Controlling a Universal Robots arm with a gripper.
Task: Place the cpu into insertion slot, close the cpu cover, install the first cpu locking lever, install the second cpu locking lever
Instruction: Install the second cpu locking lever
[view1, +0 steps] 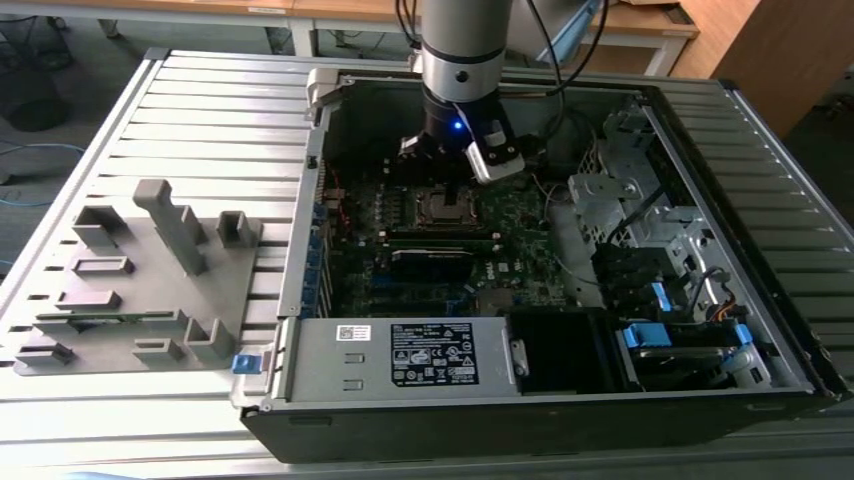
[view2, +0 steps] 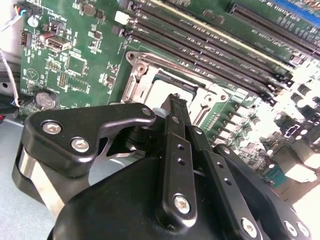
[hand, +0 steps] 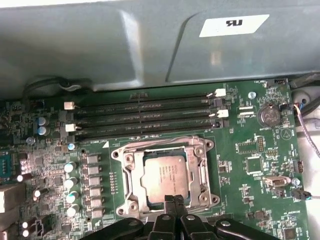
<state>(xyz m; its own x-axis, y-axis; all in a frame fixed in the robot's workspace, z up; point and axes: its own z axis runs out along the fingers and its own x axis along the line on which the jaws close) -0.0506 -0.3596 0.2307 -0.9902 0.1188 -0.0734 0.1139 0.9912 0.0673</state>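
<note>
The cpu (hand: 165, 172) lies flat in the insertion slot (hand: 121, 151) on the green motherboard (hand: 250, 145). Around it the silver cpu cover (hand: 132, 176) lies down, its window framing the chip. My gripper (hand: 174, 200) hangs just above the socket's near edge, shut, with nothing between its black fingers (hand: 169, 212). In the second wrist view the shut gripper (view2: 176, 100) points at the cover (view2: 137, 82), and a strip of the cpu (view2: 172, 84) shows beyond the tip. In the exterior view the gripper (view1: 433, 165) hovers over the insertion slot (view1: 447, 206) inside the open computer case. I cannot tell how the locking levers stand.
Several long black memory slots (hand: 145, 117) run beside the socket, and the grey case wall (hand: 150, 45) rises behind them. A power supply (view1: 400, 355) and drive bays (view1: 667, 330) fill the case's front. A grey fixture tray (view1: 134, 280) stands at the exterior view's left.
</note>
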